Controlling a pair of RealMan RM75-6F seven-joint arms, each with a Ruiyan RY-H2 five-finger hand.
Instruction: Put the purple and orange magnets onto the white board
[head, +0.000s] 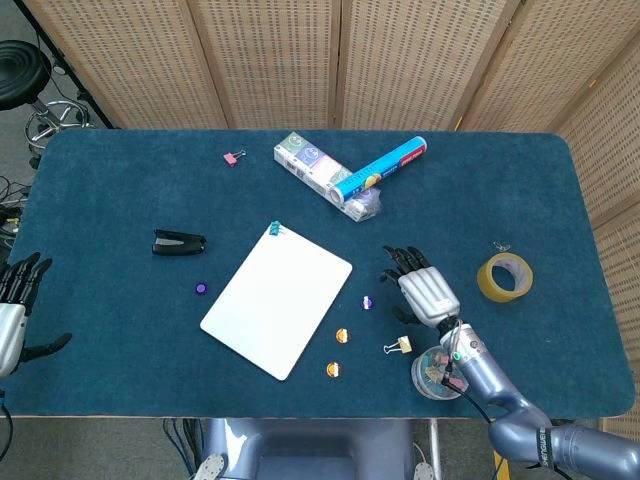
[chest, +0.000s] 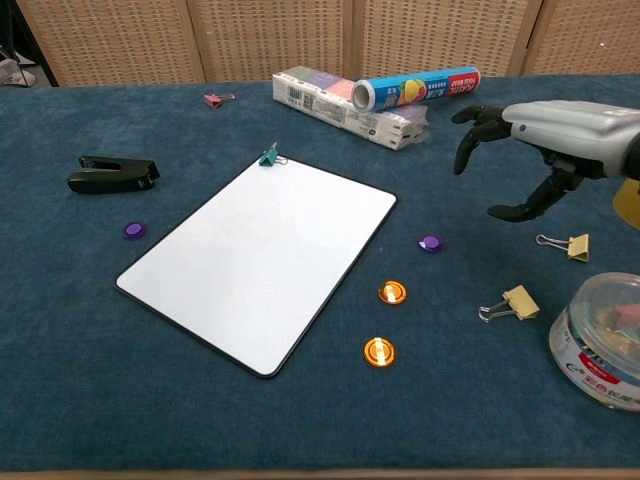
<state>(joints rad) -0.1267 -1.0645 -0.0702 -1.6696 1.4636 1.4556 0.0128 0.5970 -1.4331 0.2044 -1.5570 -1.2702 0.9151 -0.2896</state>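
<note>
Clutter on the blue felt table (head: 120, 190)
Black stapler (head: 178, 242) at left; pink binder clip (head: 233, 158) beyond it; yellow tape roll (head: 504, 276) well right.

The left hand (head: 12, 318) is half cut off at the edge; the tub (chest: 603, 340) and tape roll (chest: 629, 198) run out of frame.

The head view looks steeply down from above the near edge, taking in the whole table (head: 120, 400) and the screens behind; the chest view sits low at the near edge, closer, facing the far side; both share the white board (head: 277, 312) (chest: 255, 260), nearby magnets and the right hand (head: 425, 293) (chest: 545, 135).
</note>
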